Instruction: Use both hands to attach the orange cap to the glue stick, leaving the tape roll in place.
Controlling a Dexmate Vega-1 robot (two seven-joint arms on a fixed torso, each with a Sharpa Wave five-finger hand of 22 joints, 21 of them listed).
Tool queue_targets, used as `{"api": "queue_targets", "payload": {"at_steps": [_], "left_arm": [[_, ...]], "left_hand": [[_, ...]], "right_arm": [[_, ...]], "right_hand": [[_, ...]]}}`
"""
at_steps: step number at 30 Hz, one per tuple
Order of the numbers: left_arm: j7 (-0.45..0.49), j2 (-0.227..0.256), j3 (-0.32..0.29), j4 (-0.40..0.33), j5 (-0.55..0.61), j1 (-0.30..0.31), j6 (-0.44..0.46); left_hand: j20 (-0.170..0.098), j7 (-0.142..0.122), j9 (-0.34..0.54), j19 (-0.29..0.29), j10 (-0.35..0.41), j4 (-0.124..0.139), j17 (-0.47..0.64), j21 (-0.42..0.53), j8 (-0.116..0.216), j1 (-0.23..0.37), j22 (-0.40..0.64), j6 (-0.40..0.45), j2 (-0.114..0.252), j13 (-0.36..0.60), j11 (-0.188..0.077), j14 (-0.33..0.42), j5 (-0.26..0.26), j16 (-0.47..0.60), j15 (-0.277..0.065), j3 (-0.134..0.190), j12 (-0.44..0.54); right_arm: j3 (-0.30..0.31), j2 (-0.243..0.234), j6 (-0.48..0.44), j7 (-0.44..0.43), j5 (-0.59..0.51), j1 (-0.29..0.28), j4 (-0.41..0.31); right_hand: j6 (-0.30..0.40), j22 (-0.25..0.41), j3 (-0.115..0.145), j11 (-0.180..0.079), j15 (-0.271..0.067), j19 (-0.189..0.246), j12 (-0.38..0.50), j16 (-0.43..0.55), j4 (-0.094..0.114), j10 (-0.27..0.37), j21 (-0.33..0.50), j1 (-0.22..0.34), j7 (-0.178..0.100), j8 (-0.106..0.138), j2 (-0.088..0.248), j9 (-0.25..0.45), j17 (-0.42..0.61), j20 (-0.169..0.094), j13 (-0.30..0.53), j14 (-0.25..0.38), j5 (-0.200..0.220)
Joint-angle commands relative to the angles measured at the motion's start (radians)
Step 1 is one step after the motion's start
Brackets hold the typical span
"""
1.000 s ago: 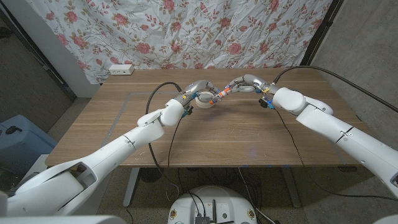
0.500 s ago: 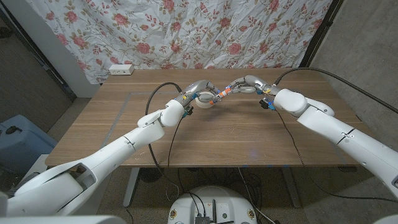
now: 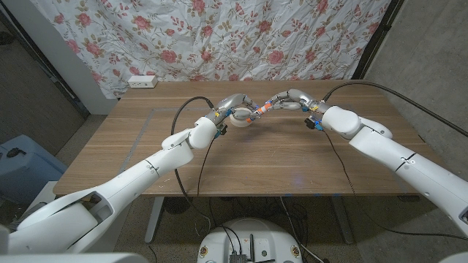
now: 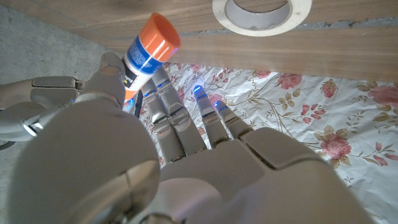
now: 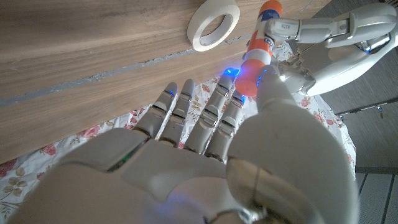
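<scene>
Nothing has visibly shifted over the past second: both arms stay put and the glue stick [image 3: 261, 110] still hangs in the air between the two hands, over the far middle of the wooden table [image 3: 256, 161]. Its white and blue body runs slantwise, with an orange cap [image 4: 159, 36] seated on one end and a second orange end [image 5: 249, 79] at the other. The left hand [image 3: 235, 104] pinches the stick's body between thumb and a fingertip, its other fingers [image 4: 179, 118] reaching out straight. The right hand [image 3: 290, 97] holds the opposite end the same way, thumb against the orange part and the remaining fingers [image 5: 211, 121] stretched flat and close together. Just beneath the left hand, the white tape roll [image 3: 240, 117] lies flat on the tabletop, hole upward, close under the stick but apart from it. Round this cluster the wood is bare, with wide room toward the near edge and both side edges; the far edge sits near, and right behind it hangs a floral curtain [image 3: 219, 36]. A white power strip [image 3: 142, 81] rests at the far left corner, and black cables [image 3: 190, 109] trail along each arm
</scene>
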Motion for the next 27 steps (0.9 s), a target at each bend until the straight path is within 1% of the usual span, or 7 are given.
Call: {"api": "queue_targets", "payload": {"at_steps": [1, 11, 21, 27], "left_arm": [[0.006, 0.001, -0.002, -0.003, 0.003, 0.004, -0.004], [0.006, -0.003, -0.001, 0.006, 0.003, 0.0, -0.01], [0.006, -0.008, 0.001, 0.018, 0.002, -0.007, -0.014], [0.007, -0.011, 0.002, 0.025, 0.001, -0.011, -0.016]], "left_hand": [[-0.003, -0.011, 0.011, 0.006, 0.017, 0.003, 0.002, 0.005, 0.007, 0.014, 0.003, 0.114, 0.027, 0.004, -0.024, -0.004, 0.006, -0.001, -0.108, 0.003, 0.008], [-0.004, -0.012, 0.011, 0.006, 0.016, 0.004, 0.002, 0.005, 0.007, 0.012, 0.003, 0.114, 0.027, 0.004, -0.023, -0.004, 0.006, -0.001, -0.108, 0.002, 0.008], [-0.004, -0.015, 0.011, 0.006, 0.015, 0.004, 0.002, 0.005, 0.007, 0.011, 0.003, 0.115, 0.026, 0.004, -0.023, -0.004, 0.006, -0.001, -0.108, 0.001, 0.008], [-0.003, -0.011, 0.011, 0.006, 0.016, 0.005, 0.002, 0.005, 0.007, 0.01, 0.003, 0.114, 0.027, 0.004, -0.023, -0.005, 0.006, -0.001, -0.108, 0.001, 0.008]], "right_arm": [[-0.006, 0.007, 0.007, -0.005, 0.005, -0.005, 0.003], [-0.011, 0.01, 0.0, -0.011, -0.001, -0.006, -0.007], [-0.022, 0.023, 0.008, -0.006, -0.006, 0.007, 0.011], [-0.03, 0.029, 0.009, 0.005, -0.009, 0.021, 0.023]], "right_hand": [[0.013, 0.003, -0.004, 0.003, -0.121, 0.004, 0.002, 0.006, 0.002, 0.004, 0.002, 0.002, 0.0, 0.009, 0.011, 0.004, 0.005, 0.003, 0.003, 0.003, 0.0], [0.015, 0.003, -0.006, 0.002, -0.122, 0.004, 0.002, 0.007, 0.002, 0.005, 0.002, 0.004, 0.0, 0.009, 0.011, 0.004, 0.005, 0.003, 0.002, 0.005, 0.0], [0.016, 0.003, -0.007, 0.002, -0.122, 0.004, 0.002, 0.008, 0.001, 0.006, 0.002, 0.005, 0.0, 0.008, 0.012, 0.004, 0.005, 0.003, 0.002, 0.004, 0.0], [0.017, 0.003, -0.008, 0.002, -0.121, 0.005, 0.002, 0.008, 0.001, 0.007, 0.002, 0.005, 0.0, 0.008, 0.012, 0.004, 0.005, 0.003, 0.001, 0.004, 0.0]]}}
